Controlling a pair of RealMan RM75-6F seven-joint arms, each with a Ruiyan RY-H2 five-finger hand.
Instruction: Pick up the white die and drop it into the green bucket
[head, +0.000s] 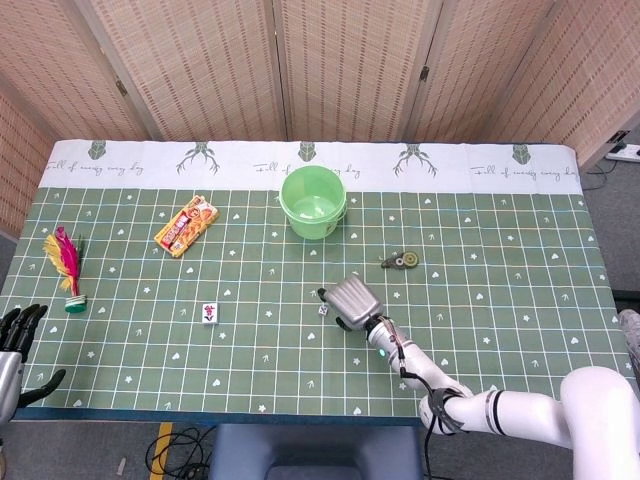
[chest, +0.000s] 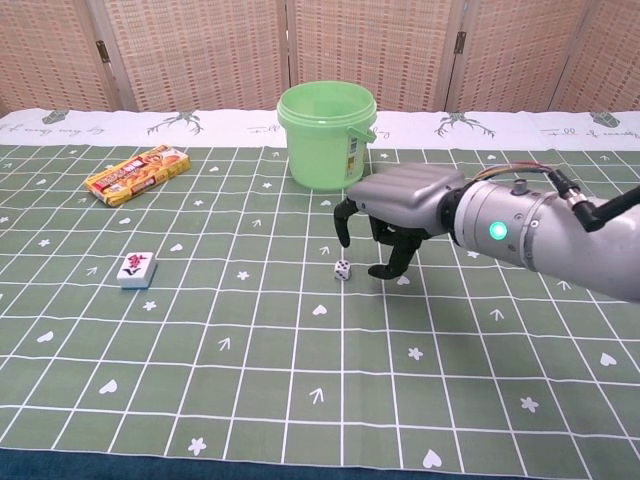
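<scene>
The whole table (head: 500, 300) is seen from high above by the head view, angled steeply down toward the folding screen (head: 340, 70); the chest view is set low and close, facing the same screen; the green bucket (chest: 326, 135) and the table's middle are shared.

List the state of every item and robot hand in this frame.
Die: on the table, not held.
Bucket: upright, open, nothing visible inside.
Right robot hand: open, fingers arched over the die.
Left robot hand: open, at the table's near edge.
Mahjong tile: lying flat.
Snack pack: lying flat.
Shuttlecock: lying on its side.
</scene>
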